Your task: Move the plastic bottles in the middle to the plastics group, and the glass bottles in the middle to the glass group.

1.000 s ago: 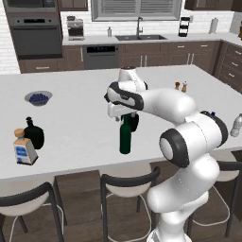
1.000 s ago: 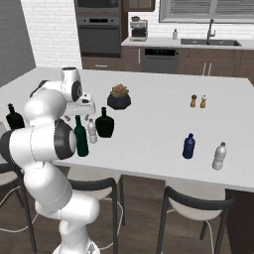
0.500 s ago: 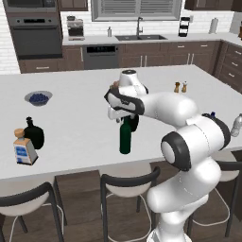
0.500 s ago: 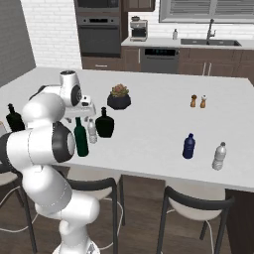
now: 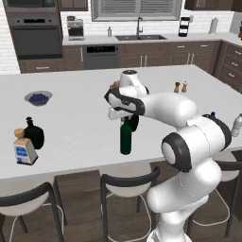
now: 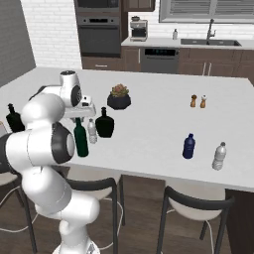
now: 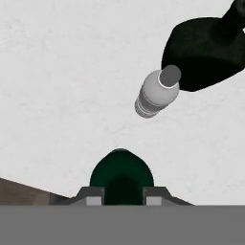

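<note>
Island counter (image 5: pixel 75 118), white, holds everything; we work from the stool side.

Arm reaches over the middle cluster. Gripper (image 7: pixel 122 194) sits on top of the green bottle (image 5: pixel 125 137), and in the hand view the two finger tips (image 7: pixel 91 195) flank the bottle's neck, one on each side, pressed in against it. We read the jaws as pinched on the neck of the green bottle, which stands on the counter near the front edge.

Key relation: the bottle's long axis is vertical and runs straight down from the jaws, so the hand looks along it onto the shoulder. We judge a straight lift would clear it. The glass group lies well to the robot's left: a black flask (image 5: pixel 34 134) with a square cork-stoppered bottle (image 5: pixel 24 149) just in front of it. One arm only, so no choice of side.

Close neighbours of the held bottle: small clear plastic bottle (image 6: pixel 92 131) just beside it, and a second black flask (image 6: pixel 104 124) just beyond that. In the hand view the clear bottle (image 7: pixel 155 93) and this flask (image 7: pixel 206 50) overlap; we cannot tell whether they touch.

Counts:
- green bottle: 1
- black flasks: 2 (one middle, one left group)
- clear plastic bottles: 2 (one middle, one at right (image 6: pixel 219 156))
- dark blue bottle (image 6: pixel 188 146): 1, near the right clear bottle
- cork-stoppered bottle: 1
- shakers (image 6: pixel 198 101): 2
- potted plant (image 6: pixel 119 97): 1
- bowl (image 5: pixel 38 98): 1

Middle still holds three bottles to sort.
</note>
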Robot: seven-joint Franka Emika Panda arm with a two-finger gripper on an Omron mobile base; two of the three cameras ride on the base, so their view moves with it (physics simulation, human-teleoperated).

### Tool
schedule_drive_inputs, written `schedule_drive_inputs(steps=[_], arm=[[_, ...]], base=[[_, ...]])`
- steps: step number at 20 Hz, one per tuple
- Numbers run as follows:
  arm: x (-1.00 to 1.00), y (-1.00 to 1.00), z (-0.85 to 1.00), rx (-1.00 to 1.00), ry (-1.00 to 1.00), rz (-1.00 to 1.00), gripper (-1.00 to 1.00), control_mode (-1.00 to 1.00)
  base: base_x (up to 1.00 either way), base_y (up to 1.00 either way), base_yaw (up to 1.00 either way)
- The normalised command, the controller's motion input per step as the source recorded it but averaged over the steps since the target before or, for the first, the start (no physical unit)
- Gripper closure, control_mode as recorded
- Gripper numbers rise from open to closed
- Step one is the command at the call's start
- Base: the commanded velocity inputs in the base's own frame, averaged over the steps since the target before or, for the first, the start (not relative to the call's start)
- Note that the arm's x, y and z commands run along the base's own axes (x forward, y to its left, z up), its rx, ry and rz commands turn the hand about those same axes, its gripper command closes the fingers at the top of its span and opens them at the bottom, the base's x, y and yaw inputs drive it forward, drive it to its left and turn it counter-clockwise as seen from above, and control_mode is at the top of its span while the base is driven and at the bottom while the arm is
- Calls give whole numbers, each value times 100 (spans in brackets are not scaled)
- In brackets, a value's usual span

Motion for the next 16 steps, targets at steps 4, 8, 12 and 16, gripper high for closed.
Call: schedule_drive_inputs(steps=[4, 8, 12, 16], arm=[[-42, -4, 7, 2, -1, 0, 100, -100], [-78, -1, 29, 7, -6, 5, 100, -100], [-72, 40, 26, 10, 0, 4, 100, -100], [-62, 81, 17, 0, -1, 8, 100, -100]], base=[[0, 0, 0], [0, 0, 0], [0, 0, 0], [0, 0, 0]])
